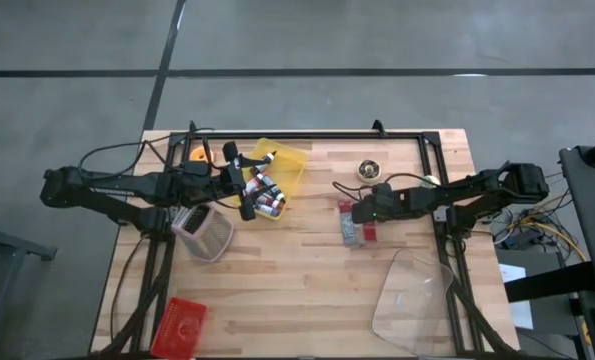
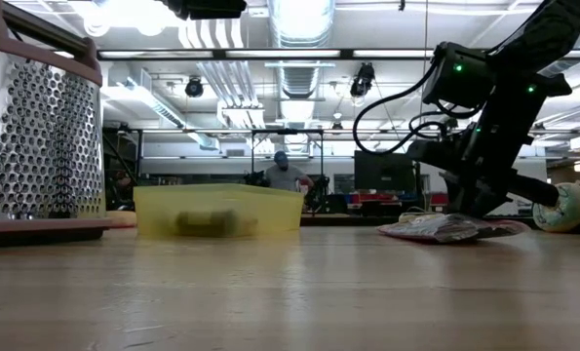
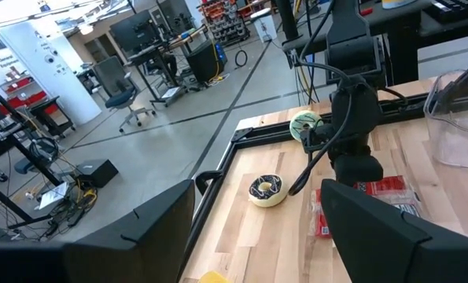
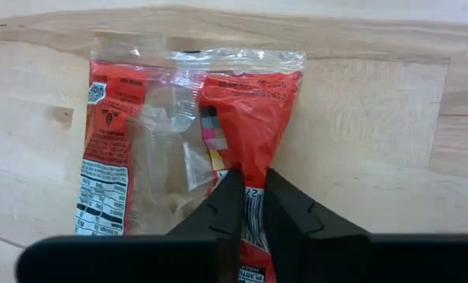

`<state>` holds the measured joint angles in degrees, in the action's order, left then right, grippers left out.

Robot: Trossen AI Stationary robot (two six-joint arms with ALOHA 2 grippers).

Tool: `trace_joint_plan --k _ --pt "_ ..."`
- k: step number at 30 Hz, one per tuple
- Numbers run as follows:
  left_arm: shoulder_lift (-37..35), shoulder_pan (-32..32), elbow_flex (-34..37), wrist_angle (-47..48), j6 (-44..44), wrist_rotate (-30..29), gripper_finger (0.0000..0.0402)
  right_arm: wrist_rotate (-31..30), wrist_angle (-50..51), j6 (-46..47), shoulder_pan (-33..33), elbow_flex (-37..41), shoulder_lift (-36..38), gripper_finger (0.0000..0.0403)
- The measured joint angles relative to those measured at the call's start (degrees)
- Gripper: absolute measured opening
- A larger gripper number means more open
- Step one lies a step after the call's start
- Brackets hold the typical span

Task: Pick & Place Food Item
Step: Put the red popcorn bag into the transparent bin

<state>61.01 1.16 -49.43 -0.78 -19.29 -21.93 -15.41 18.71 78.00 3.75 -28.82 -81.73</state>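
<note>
Right of the yellow bin (image 1: 280, 172), near the middle of the table (image 1: 307, 290), lies the snack packet (image 1: 354, 222), a flat red-and-clear wrapper resting on the wood. The right gripper (image 1: 362, 213) is down on it, and the right wrist view shows the two fingers drawn nearly together with a fold of the red wrapper (image 4: 245, 118) pinched between them, so I judge it closed on the packet. The packet's long axis runs roughly in line with the fingers' reach, stretching away from the gripper, so any lift starts from one side and the free side will likely droop. The right arm is plainly the nearer one; the bin lies well apart, across the boards toward the left arm.

The left gripper (image 1: 249, 195) hangs at the near edge of the bin, its fingers spread wide in its own wrist view, holding nothing.

How deep the pinch goes is hidden by the fingers themselves. The low view shows the packet (image 2: 445, 228) flat on the table under the arm, but the contents of the bin (image 2: 218, 210) show only as a dark blur.
</note>
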Motion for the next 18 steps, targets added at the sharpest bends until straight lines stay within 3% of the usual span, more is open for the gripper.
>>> trace_joint_plan --k 18 --pt "0.00 -0.01 0.01 0.00 0.00 0.02 0.0280 -0.90 2.70 -1.66 -0.02 -2.36 0.35 0.0008"
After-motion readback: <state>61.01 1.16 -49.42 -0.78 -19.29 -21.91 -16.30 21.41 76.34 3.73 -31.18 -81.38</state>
